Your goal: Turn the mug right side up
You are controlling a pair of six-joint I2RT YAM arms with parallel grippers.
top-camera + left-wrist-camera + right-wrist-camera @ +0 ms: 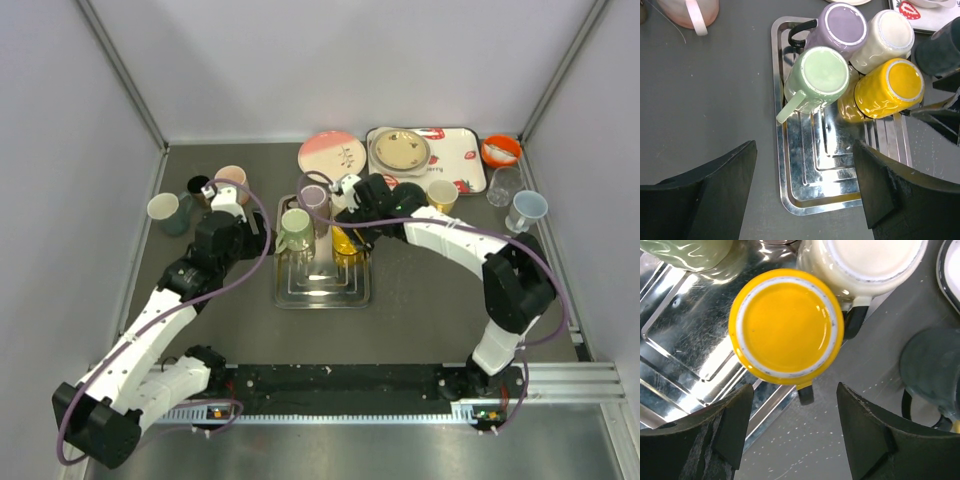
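Yellow mug [786, 329] stands base-up on the steel tray [675, 355], just ahead of the right pincer [794, 400] and centred on its gap; that pincer is released and not touching it. Left pincer [805, 155] is likewise released and empty, with the green mug [820, 75] inverted ahead of it on the same tray.

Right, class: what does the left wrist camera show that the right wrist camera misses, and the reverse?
Only the left wrist: the purple mug and the pink mug. Only the right wrist: the dark handle of the yellow mug. Both: that yellow mug and the cream mug, bottoms up, on the metal tray.
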